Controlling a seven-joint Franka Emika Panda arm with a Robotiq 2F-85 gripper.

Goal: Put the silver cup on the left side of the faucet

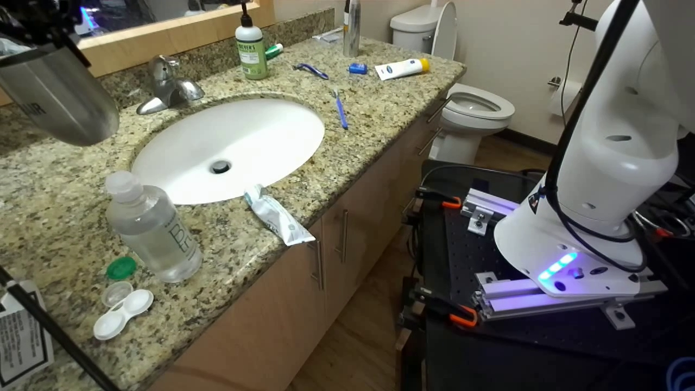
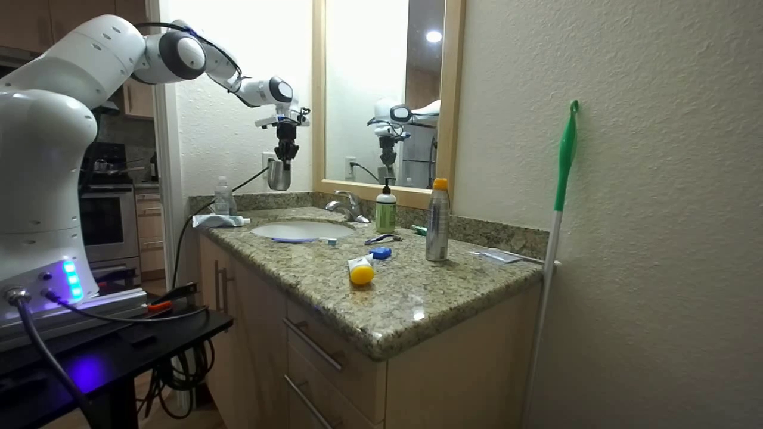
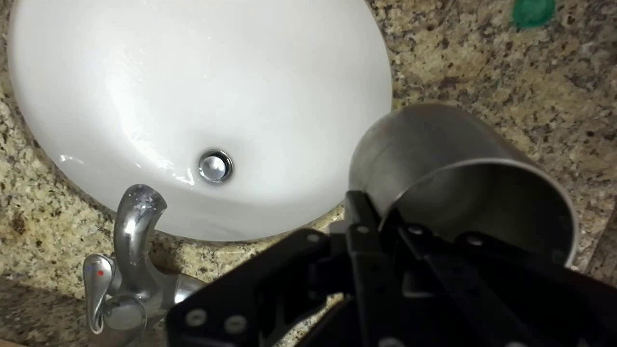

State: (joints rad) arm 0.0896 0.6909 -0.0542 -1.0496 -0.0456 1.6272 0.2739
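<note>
The silver cup [image 1: 59, 100] hangs in the air above the granite counter, left of the faucet [image 1: 169, 87] in an exterior view. It also shows there [image 2: 278, 177], higher than the faucet [image 2: 349, 206]. My gripper [image 3: 373, 209] is shut on the cup's wall at the rim, one finger outside and one inside the mouth. In the wrist view the cup [image 3: 429, 140] is tilted, its open mouth towards the camera, overlapping the sink's right edge. The faucet [image 3: 137, 236] is at lower left there. The gripper [image 2: 287, 158] points down.
The white sink [image 1: 277, 127] lies in front of the faucet. A clear plastic bottle [image 1: 157, 233], a green cap [image 1: 121, 267], a lens case [image 1: 124, 315] and a tube [image 1: 277, 217] are on the near counter. A soap bottle [image 1: 251, 51] stands beyond the faucet. A mirror [image 2: 366, 89] hangs behind.
</note>
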